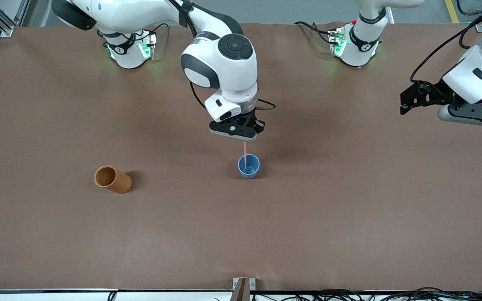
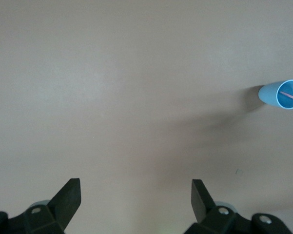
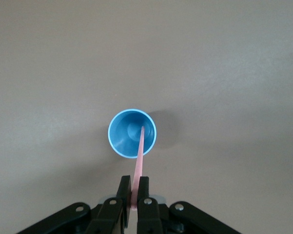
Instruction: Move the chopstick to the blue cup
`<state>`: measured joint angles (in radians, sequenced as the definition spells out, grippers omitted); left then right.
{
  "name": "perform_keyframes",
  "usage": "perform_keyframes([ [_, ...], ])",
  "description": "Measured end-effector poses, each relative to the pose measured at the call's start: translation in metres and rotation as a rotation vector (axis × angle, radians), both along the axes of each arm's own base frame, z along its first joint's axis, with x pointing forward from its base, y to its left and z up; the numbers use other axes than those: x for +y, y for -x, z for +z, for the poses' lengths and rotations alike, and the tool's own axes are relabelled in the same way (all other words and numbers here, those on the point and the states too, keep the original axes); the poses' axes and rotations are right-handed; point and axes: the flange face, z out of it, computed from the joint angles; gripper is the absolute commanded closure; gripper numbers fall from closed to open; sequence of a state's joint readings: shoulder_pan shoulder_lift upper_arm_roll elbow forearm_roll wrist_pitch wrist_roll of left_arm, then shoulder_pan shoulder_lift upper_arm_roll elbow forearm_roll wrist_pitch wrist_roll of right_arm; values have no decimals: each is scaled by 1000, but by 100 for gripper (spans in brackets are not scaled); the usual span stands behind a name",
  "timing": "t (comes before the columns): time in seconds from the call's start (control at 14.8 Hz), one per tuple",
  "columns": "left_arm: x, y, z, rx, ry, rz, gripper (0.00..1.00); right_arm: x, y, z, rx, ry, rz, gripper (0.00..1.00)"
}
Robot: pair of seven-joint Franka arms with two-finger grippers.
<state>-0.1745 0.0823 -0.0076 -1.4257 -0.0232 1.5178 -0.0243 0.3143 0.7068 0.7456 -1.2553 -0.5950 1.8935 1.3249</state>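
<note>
Table: brown table (image 1: 349,217), wide and flat, with both robot bases standing along its edge farthest from the front camera.
Blue cup: the blue cup (image 1: 248,166) stands upright near the middle of the table; its round rim faces up and the inside is lighter blue.
Chopstick: the pink chopstick (image 1: 245,154) hangs almost vertical, its upper end between the fingers of the right gripper and its lower end inside the blue cup, reaching down close to the cup's bottom in the right wrist view.
Right gripper: the right gripper (image 1: 244,140) is directly over the blue cup, its two fingers (image 3: 125,194) pressed together on the chopstick.
Left gripper: the left gripper (image 1: 406,104) waits in the air over the left arm's end of the table, well apart from the cup; its fingers (image 2: 68,195) stand wide apart with nothing between them.
Orange-brown cup: the orange-brown cup (image 1: 112,179) stands upright on the table toward the right arm's end, well apart from the blue cup, its open mouth showing to the front camera.
</note>
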Motion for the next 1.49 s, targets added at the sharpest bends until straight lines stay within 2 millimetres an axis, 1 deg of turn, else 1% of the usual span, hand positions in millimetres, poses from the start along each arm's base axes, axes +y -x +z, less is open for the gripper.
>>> perform_keyframes([
  [0.07, 0, 0, 0, -1, 0, 0, 0, 1, -1, -1, -6, -9, 2, 83],
  [0.14, 1, 0, 0, -1, 0, 1, 0, 3, -2, -2, -12, -21, 5, 78],
  [0.2, 1, 0, 0, -1, 0, 2, 0, 5, -1, -2, -15, -28, 9, 69],
  [0.27, 1, 0, 0, -1, 0, 2, 0, 6, 0, -2, -17, -28, 13, 53],
  [0.34, 1, 0, 0, -1, 0, 4, 0, 7, 1, -3, -21, -26, 16, 28],
  [0.47, 4, -1, 0, -1, 0, 8, 0, 5, -1, -3, -31, -22, 16, 10],
  [0.54, 4, -1, 0, -1, 0, 10, 0, 3, -5, -1, -37, -24, 11, 4],
  [0.61, 5, -1, 0, -1, 0, 10, 0, -2, -10, 1, -43, -26, 4, 0],
  [0.75, 5, -1, 0, -1, 0, 11, 0, -16, -25, 11, -59, -33, -2, 0],
  [0.88, 5, -1, 0, -1, 0, 11, 0, -38, -41, 36, -91, -43, 3, 0],
  [1.08, 8, -2, 0, -2, 0, 15, 0, -73, -52, 83, -97, -48, 36, 0],
  [1.22, 11, -3, 0, -4, 0, 22, 0, -103, -55, 111, -71, -8, 59, 0],
  [1.36, 13, -5, 0, -10, 1, 25, 0, -140, -62, 142, -56, 7, 61, 0],
  [1.49, 13, -6, 0, -14, 2, 25, 0, -188, -69, 172, -31, 17, 77, 0],
])
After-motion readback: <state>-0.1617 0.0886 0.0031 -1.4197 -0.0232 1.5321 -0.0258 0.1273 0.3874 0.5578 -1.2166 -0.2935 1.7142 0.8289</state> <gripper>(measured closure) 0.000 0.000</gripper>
